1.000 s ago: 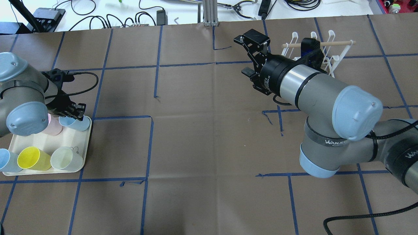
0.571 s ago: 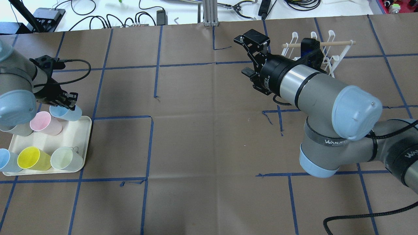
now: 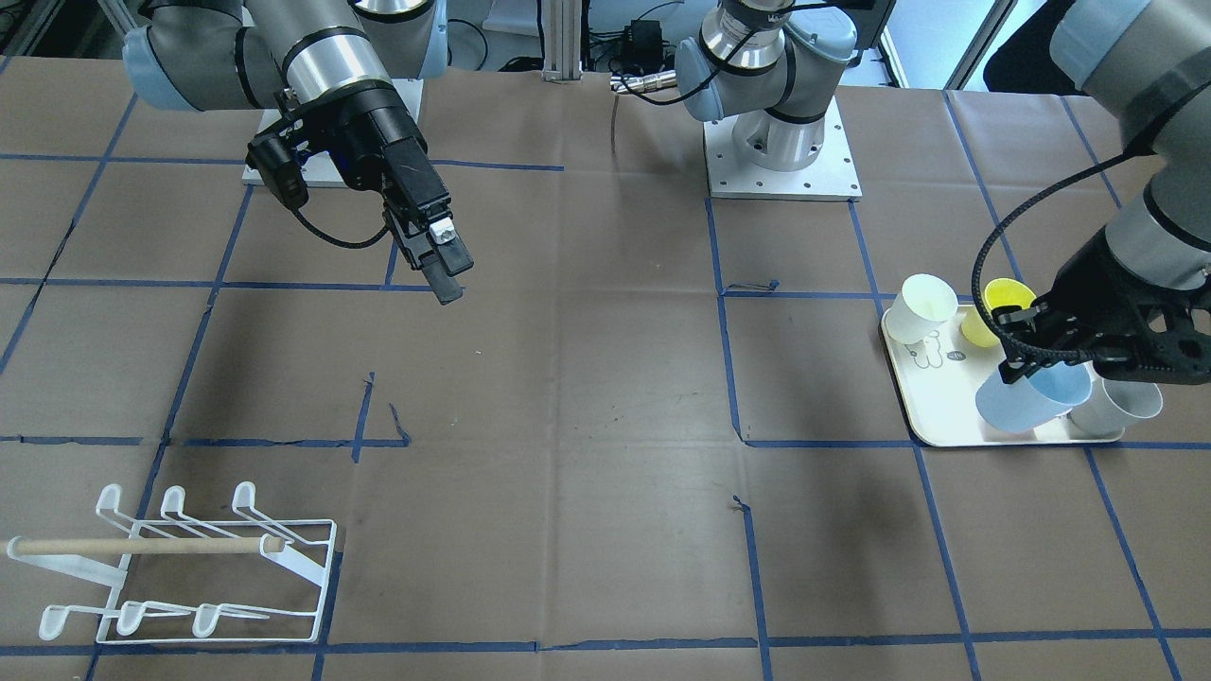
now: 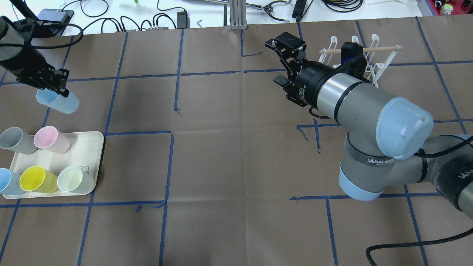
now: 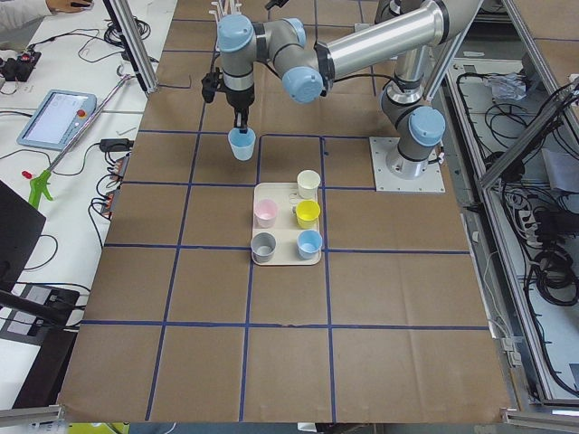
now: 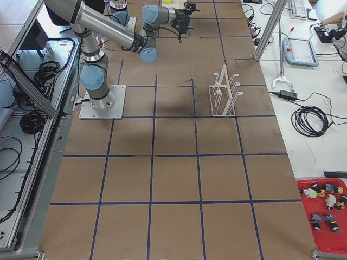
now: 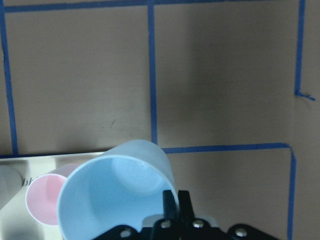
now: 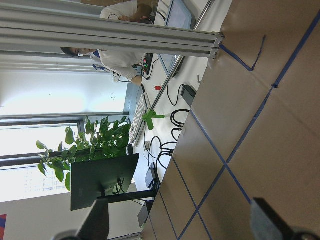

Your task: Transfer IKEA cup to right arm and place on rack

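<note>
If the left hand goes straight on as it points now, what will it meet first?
The left hand holds a blue cup; that would likely touch brown paper just off the tray. Depth unclear.

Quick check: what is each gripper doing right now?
Left gripper: shut on the rim of the light blue cup, held off the tray.
Right gripper: open, holding nothing.

I see 6 views: overhead from behind the rig, front-facing steeply down across the table (image 3: 605, 378), 2 high end cameras looking along it, 2 close wrist cameras. Overhead and front share the rack (image 3: 142, 546) and cream tray (image 3: 937, 388).
</note>
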You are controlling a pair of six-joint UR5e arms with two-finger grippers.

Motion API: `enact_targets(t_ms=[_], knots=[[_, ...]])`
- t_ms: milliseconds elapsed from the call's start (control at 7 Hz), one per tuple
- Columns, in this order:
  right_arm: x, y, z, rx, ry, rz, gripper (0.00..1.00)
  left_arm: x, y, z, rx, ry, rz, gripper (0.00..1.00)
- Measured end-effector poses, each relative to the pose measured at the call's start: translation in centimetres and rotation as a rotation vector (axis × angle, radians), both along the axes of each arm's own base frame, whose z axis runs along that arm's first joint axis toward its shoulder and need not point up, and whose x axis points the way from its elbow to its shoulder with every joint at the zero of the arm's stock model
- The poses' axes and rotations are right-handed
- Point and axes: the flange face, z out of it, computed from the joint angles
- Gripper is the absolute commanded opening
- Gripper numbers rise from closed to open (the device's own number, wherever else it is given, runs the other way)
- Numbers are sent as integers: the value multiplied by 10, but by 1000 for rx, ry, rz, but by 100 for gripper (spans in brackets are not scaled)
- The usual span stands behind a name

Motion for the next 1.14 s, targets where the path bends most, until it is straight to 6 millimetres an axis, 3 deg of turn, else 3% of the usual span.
enact_targets(t_ms=[143, 429, 714, 857, 1143], knots=[[0, 0, 1, -2, 0, 1, 100, -44, -5, 10, -23, 27, -18, 0], [0, 0, 1, -4, -1, 1, 100, -112, -4, 22, -115, 155, -100, 0], [0, 0, 1, -4, -1, 0, 100, -151, 1, 39, -318, 354, -233, 0], [0, 0, 1, -3, -1, 0, 100, -165, 9, 37, -448, 446, -310, 0], [0, 0, 1, -2, -1, 0, 100, -185, 36, 4, -726, 581, -447, 0]])
